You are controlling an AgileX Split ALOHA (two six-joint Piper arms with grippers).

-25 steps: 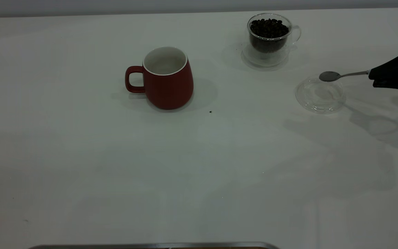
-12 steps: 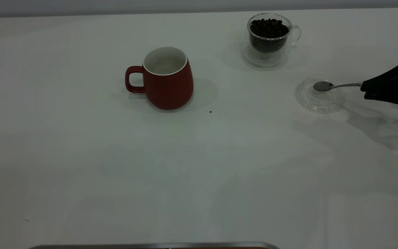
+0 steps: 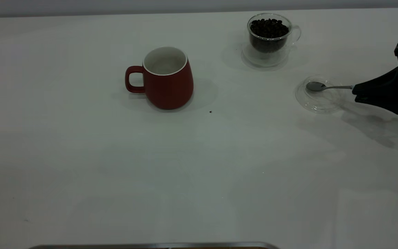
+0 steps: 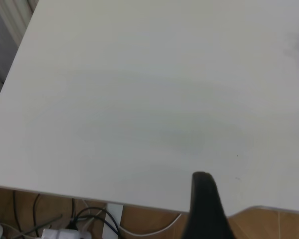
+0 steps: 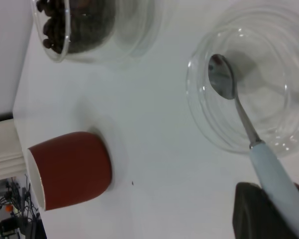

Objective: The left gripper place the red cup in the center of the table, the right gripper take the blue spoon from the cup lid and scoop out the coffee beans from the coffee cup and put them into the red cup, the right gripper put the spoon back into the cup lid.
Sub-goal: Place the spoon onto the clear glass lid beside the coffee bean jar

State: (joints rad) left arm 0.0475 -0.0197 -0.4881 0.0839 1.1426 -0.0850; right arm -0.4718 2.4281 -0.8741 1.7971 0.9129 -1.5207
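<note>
Metal-bowled blue spoon [image 3: 327, 86] in cup lid [image 3: 318, 98]

right gripper [image 3: 355, 93] lower, blue spoon [image 3: 327, 86] bowl down in cup lid [image 3: 318, 103]

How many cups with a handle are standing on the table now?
2. The red cup stands near the middle of the table; the clear coffee cup, filled with coffee beans, stands at the far edge. None appears hidden.

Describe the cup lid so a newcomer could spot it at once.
Start at the white table's right side, where the right gripper reaches in. Just in front of the coffee cup lies the cup lid, a flat clear glass disc. Unlike the cup, it is shallow and holds only the blue spoon's metal bowl.
</note>
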